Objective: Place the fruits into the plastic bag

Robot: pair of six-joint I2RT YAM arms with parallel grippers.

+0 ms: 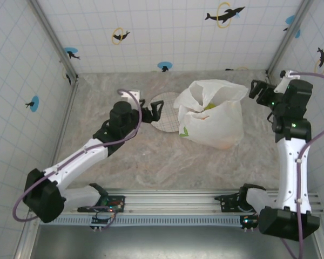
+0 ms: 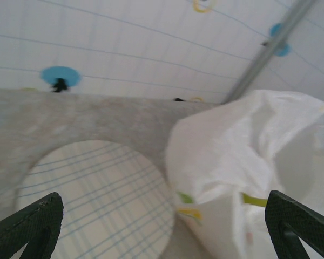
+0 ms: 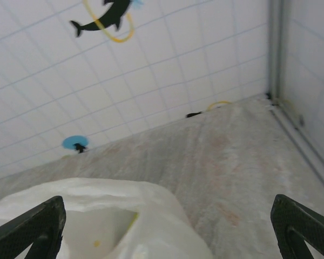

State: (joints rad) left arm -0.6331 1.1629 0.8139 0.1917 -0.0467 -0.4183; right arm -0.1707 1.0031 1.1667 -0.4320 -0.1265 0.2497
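- The plastic bag (image 1: 213,124) stood near the middle of the frame on the counter (image 1: 151,162), with its mouth turned upward.
- The left pincer (image 1: 151,113) hung over the white plate (image 1: 164,105), its fingers wide apart and empty. The bag lay just beside it, toward the right of the frame.
- The right pincer (image 1: 257,90), also spread wide and empty, was near the upper right corner of the bag.
- A yellow-green fruit (image 1: 209,106) showed in the mouth, and an orange tint shone through the lower wall, so I judge the fruits were inside.
- Both arms looked about equally near to the bag.
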